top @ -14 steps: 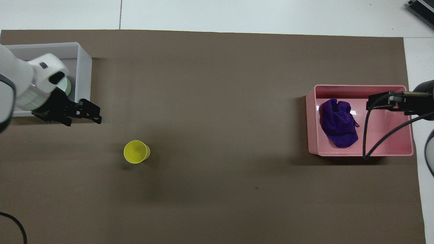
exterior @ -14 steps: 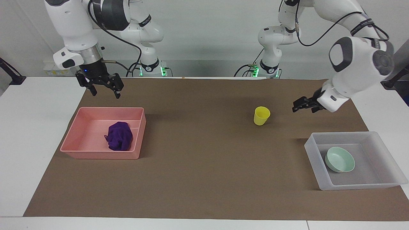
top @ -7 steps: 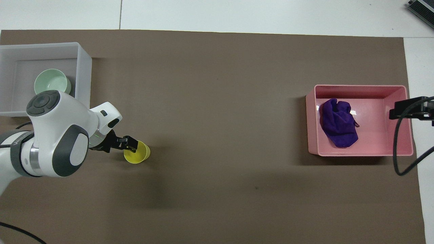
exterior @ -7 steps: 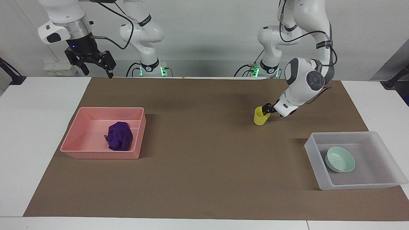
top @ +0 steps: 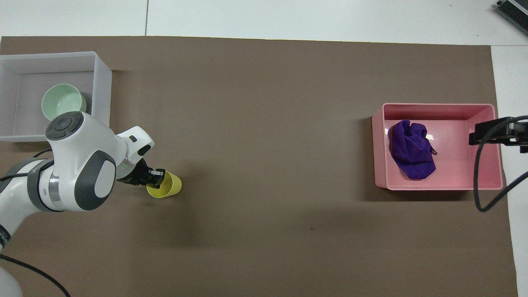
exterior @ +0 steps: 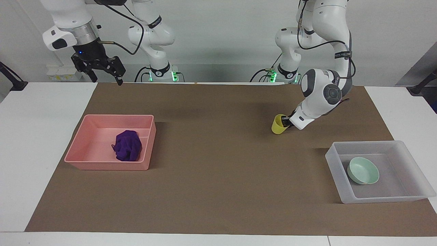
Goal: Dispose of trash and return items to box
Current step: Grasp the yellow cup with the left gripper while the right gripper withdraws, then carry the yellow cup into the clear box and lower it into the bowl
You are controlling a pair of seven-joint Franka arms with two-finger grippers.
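The yellow cup (exterior: 279,126) (top: 170,186) stands tilted on the brown mat, nearer to the robots than the box. My left gripper (exterior: 285,120) (top: 157,177) is at its rim, one finger inside and one outside, shut on the rim. The mint-green bowl (exterior: 363,170) (top: 62,100) lies in the translucent box (exterior: 375,199) (top: 103,82) at the left arm's end. The purple wad (exterior: 128,145) (top: 412,149) lies in the pink tray (exterior: 109,165) (top: 437,186). My right gripper (exterior: 106,78) (top: 491,132) is open, empty and raised by the pink tray's edge.
A brown mat (exterior: 211,177) covers most of the white table. The pink tray sits at the right arm's end and the box at the left arm's end, with bare mat between them. A black cable (top: 478,181) hangs from the right arm over the pink tray.
My left gripper swung from beside the box to the yellow cup, closed on its rim and tilted it. My right gripper rose away from the pink tray and now holds still.
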